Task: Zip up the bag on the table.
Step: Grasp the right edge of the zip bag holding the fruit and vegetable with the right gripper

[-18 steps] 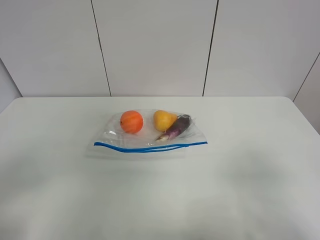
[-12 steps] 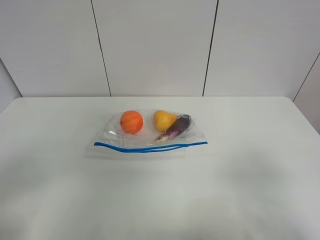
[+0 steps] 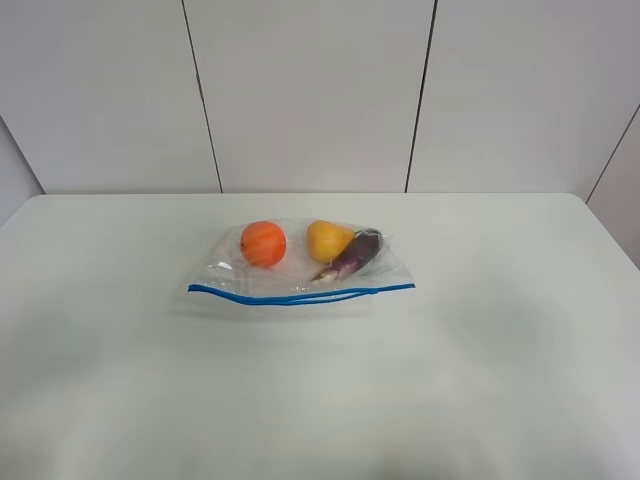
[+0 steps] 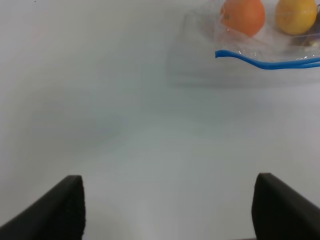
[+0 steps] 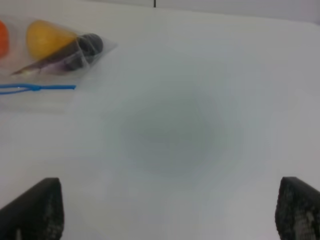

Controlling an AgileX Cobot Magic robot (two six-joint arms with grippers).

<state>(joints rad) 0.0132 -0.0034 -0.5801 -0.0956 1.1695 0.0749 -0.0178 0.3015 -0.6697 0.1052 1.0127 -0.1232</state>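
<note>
The clear bag (image 3: pixel 300 265) lies flat near the middle of the white table (image 3: pixel 480 350), its blue zip strip (image 3: pixel 300 294) along the near edge. Through the plastic I see an orange fruit (image 3: pixel 263 243), a yellow pear (image 3: pixel 327 240) and a purple eggplant (image 3: pixel 352 256). Neither arm shows in the exterior high view. In the left wrist view, my left gripper (image 4: pixel 167 210) stands open above bare table, with the bag's left end (image 4: pixel 260 35) well ahead of it. My right gripper (image 5: pixel 170 217) is open too, with the bag's right end (image 5: pixel 55 55) ahead and to one side.
A grey panelled wall (image 3: pixel 310 95) with dark vertical seams rises behind the table's far edge. A soft shadow (image 5: pixel 175 135) lies on the tabletop ahead of the right gripper.
</note>
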